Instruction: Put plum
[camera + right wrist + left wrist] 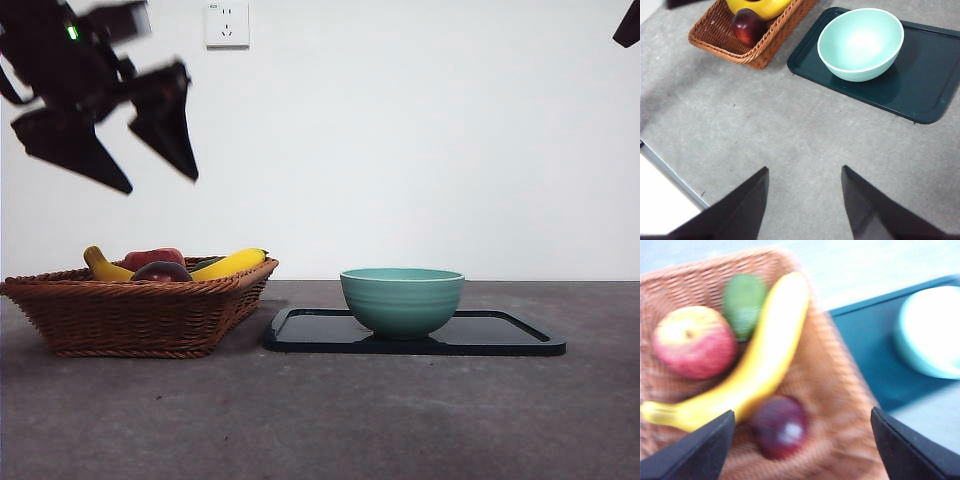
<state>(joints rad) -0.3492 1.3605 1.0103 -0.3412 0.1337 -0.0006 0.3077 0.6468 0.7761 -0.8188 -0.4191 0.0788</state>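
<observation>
- Two grippers show in the pictures; the left gripper (150, 165) hangs high in the air above the wicker basket (140, 315), its jaws spread wide with nothing between them
- In the left wrist view the left gripper (800, 440) looks down into the basket (840, 405), and the plum (780, 426) lies between its parted jaws but well below them, untouched
- The plum (161, 271) rests in the basket near its front rim; from the front only its dark top shows above the weave
- In the right wrist view the plum (747, 27) sits against the basket's (715, 37) wall, just beside the yellow banana (760, 7)
- The banana (760, 360) curves across the basket, touching or almost touching the plum; a red and yellow apple (694, 341) and a green fruit (744, 304) lie on its far side
- The left wrist picture is blurred, so fine detail on the fruit cannot be made out
- A light green bowl (402, 299) stands upright on a dark tray (520, 343), which lies just beside the basket on the grey table (320, 420)
- The right gripper (805, 200) is held well apart from basket and tray, over bare table (765, 130), its jaws apart and holding nothing
- In the front view that arm shows only as a black tip (628, 25) at a top corner
</observation>
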